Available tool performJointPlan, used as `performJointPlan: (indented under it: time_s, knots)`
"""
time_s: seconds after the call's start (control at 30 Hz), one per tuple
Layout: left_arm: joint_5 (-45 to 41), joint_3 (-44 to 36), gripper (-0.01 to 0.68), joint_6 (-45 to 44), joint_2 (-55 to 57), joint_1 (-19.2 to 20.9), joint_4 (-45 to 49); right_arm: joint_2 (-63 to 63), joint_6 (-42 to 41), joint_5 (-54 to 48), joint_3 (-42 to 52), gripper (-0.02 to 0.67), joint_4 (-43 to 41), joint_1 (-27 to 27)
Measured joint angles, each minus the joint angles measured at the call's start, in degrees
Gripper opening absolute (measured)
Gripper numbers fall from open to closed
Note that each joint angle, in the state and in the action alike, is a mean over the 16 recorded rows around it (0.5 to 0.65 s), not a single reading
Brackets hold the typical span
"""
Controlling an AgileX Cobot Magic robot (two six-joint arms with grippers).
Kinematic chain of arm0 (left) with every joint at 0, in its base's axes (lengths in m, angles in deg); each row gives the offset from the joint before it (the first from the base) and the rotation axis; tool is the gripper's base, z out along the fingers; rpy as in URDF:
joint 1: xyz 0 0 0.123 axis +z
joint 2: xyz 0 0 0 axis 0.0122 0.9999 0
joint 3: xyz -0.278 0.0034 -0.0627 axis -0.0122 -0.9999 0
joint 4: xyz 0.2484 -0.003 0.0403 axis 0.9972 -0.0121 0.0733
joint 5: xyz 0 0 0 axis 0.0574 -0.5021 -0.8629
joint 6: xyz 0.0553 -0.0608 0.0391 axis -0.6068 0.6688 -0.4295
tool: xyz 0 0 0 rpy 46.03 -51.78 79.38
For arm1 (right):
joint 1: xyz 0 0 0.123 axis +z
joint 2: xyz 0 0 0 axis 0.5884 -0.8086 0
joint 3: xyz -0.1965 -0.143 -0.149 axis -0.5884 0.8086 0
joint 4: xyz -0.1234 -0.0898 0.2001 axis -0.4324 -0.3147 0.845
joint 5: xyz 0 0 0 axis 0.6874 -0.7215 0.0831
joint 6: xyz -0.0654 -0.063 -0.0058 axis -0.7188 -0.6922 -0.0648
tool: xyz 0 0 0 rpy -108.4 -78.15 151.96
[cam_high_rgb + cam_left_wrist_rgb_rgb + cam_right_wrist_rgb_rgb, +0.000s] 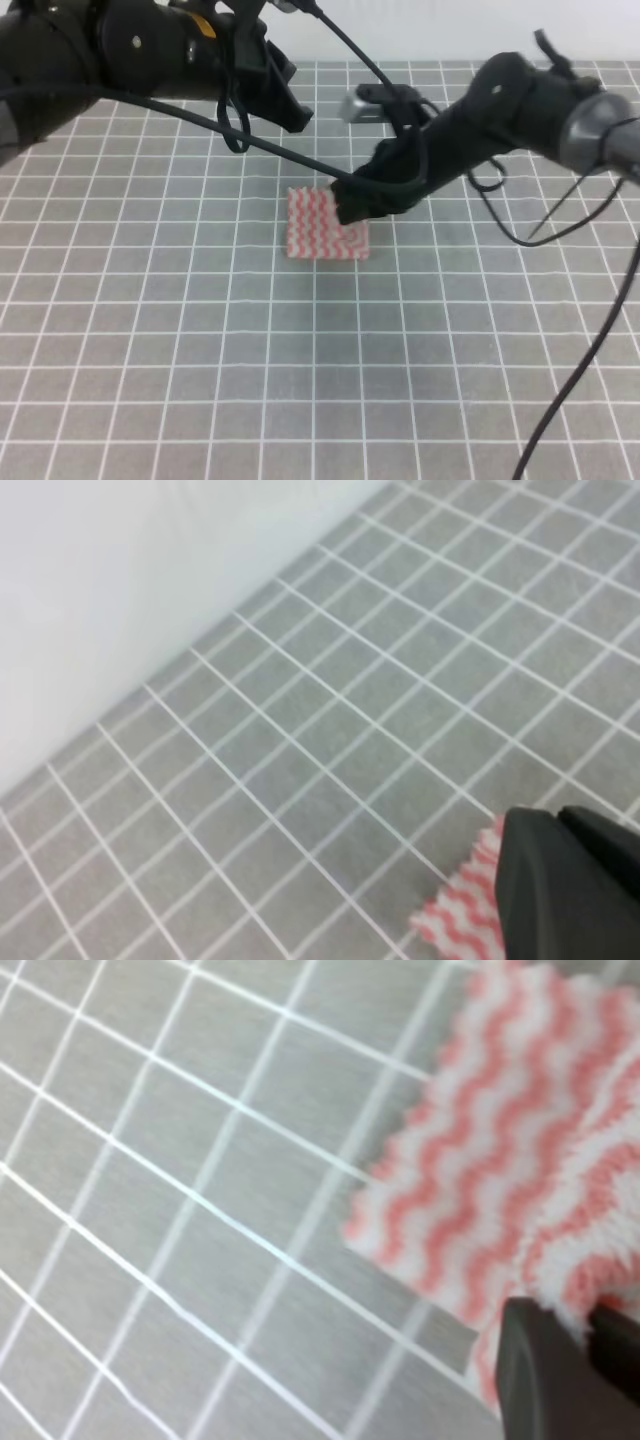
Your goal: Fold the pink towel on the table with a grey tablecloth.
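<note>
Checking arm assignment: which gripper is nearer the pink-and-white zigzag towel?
Right. The right gripper is at the pink-and-white zigzag towel's upper-right corner, cloth between its fingers in the wrist view. The left gripper is raised behind it, apart.

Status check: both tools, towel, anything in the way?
Right tool down on towel, cloth between its fingers in the wrist view. Left tool off the towel, state unclear. Nothing in the way.

Fuzzy, napped cloth on the pink towel (pixel 510 1170), soft pile standing up along the wavy stripes and ragged at the edges. Flat, matt woven fabric over the table with a grey tablecloth (pixel 150 330), smooth, with thin white printed lines. Dull black plastic on the right gripper (pixel 570 1370), faintly sheened; same matt black casing on the left gripper (pixel 570 890).
</note>
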Motion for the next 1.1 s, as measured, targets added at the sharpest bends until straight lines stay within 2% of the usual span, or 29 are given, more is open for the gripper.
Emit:
performJointPlan:
  time_s: [0.5,0.97,1.1]
  knots:
    - [-4.0,-0.1,-0.002,-0.3,-0.1,0.0,-1.1,-5.3,-1.0,0.5,-5.2,0.002,2.3,2.7]
    - [-4.4,-0.1,-0.002,-0.4,0.0,0.0,-1.1,-5.9,-8.6,-1.7,-5.6,0.235,11.4,2.6]
    - [-4.6,-0.1,-0.002,-0.4,0.0,0.0,-1.1,-6.0,-10.5,-2.8,-5.6,0.198,13.3,2.0]
